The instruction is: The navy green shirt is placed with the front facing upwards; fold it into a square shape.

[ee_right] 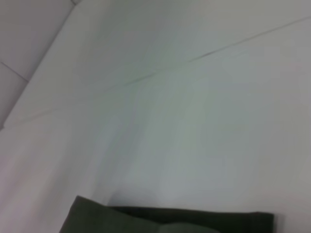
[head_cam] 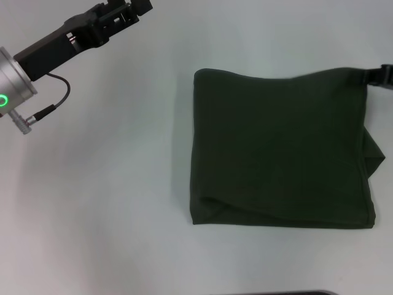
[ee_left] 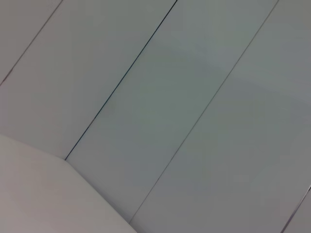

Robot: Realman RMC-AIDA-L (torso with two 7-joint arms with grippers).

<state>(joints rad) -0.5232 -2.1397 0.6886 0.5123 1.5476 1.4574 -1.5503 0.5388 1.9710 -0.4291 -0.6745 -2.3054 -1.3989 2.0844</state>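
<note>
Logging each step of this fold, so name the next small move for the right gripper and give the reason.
Probably let go and move the right gripper to the left along the shirt's far edge. The navy green shirt already lies as a rough square on the table, and this gripper sits at its far right corner. A small flap sticks out on the right edge. The left gripper is off to the far left, clear of the cloth.

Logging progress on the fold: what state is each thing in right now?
navy green shirt: folded into a rough square, flat on the table, lettering hidden.
left gripper: raised at the far left, away from the shirt.
right gripper: at the shirt's far right corner, mostly out of view.
table: white, bearing the shirt.
</note>
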